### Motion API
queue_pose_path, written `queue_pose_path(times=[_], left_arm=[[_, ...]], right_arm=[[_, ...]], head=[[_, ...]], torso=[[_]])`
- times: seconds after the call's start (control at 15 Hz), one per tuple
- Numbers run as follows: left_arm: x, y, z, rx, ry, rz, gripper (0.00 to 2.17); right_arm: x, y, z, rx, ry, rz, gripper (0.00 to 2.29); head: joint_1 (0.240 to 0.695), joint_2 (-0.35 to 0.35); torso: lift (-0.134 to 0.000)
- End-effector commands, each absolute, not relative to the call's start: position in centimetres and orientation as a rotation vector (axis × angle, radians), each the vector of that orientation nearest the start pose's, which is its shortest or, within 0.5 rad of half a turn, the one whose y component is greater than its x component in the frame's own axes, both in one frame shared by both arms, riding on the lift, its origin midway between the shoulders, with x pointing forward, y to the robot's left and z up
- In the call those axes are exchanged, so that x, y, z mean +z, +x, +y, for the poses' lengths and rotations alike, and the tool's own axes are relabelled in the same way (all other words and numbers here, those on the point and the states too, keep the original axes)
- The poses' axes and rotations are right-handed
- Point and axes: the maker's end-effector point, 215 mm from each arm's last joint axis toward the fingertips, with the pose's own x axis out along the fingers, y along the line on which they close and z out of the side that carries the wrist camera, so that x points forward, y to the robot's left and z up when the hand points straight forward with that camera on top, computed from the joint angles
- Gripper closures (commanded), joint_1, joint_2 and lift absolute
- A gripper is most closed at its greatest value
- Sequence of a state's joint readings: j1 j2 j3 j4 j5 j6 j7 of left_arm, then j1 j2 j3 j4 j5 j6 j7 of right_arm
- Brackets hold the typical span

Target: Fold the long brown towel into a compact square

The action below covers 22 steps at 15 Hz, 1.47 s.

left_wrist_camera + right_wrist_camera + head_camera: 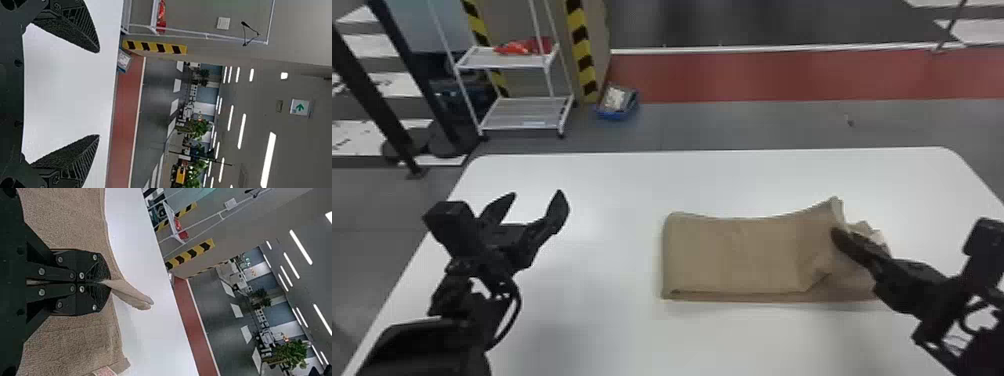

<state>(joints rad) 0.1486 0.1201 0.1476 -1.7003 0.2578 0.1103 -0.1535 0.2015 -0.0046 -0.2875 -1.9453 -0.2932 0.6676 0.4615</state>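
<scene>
The brown towel point(742, 255) lies folded into a long rectangle right of the table's middle, its right end raised and crumpled. My right gripper point(838, 236) is at that raised end. In the right wrist view my right gripper point(105, 282) is shut on the towel point(66, 219), with a pinched fold sticking out past the fingertips. My left gripper point(538, 196) stands open above the table's left part, apart from the towel. Between the fingers of my left gripper point(99, 94) in the left wrist view there is nothing but the white tabletop behind.
The white table point(612, 190) has its far edge beyond the towel. On the floor behind stand a white shelf cart point(524, 112) with red items on top and a blue bin point(617, 101). Dark posts rise at the far left.
</scene>
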Motion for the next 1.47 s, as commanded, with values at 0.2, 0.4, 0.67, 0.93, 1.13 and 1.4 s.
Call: queue_pose_path(times=[0.2, 0.4, 0.67, 0.93, 1.13, 1.4], left_arm=[[-37.6, 54.9, 31.5, -0.024, -0.134, 0.103, 0.12], [-37.5, 54.9, 30.9, -0.035, -0.136, 0.102, 0.12], [-37.3, 54.7, 31.0, -0.037, -0.133, 0.099, 0.12], [-37.3, 55.1, 30.3, -0.05, -0.131, 0.101, 0.12], [-37.5, 54.7, 30.2, -0.053, -0.125, 0.106, 0.12], [-37.6, 54.6, 30.4, -0.051, -0.124, 0.109, 0.12]], right_arm=[[-41.1, 47.2, -28.8, 0.217, 0.421, 0.39, 1.33], [-42.1, 48.0, -28.3, 0.219, 0.423, 0.406, 1.33], [-38.4, 46.3, -31.6, 0.181, 0.425, 0.351, 1.33], [-40.8, 46.4, -31.9, 0.166, 0.444, 0.402, 0.82], [-42.2, 46.6, -32.7, 0.145, 0.458, 0.438, 0.0], [-43.0, 44.8, -34.5, 0.119, 0.493, 0.51, 0.04]], head=[[0.695, 0.044], [0.695, 0.026], [0.695, 0.023], [0.695, -0.02], [0.695, -0.02], [0.695, -0.036]], torso=[[-0.125], [-0.125], [-0.125], [-0.125], [-0.125], [-0.125]])
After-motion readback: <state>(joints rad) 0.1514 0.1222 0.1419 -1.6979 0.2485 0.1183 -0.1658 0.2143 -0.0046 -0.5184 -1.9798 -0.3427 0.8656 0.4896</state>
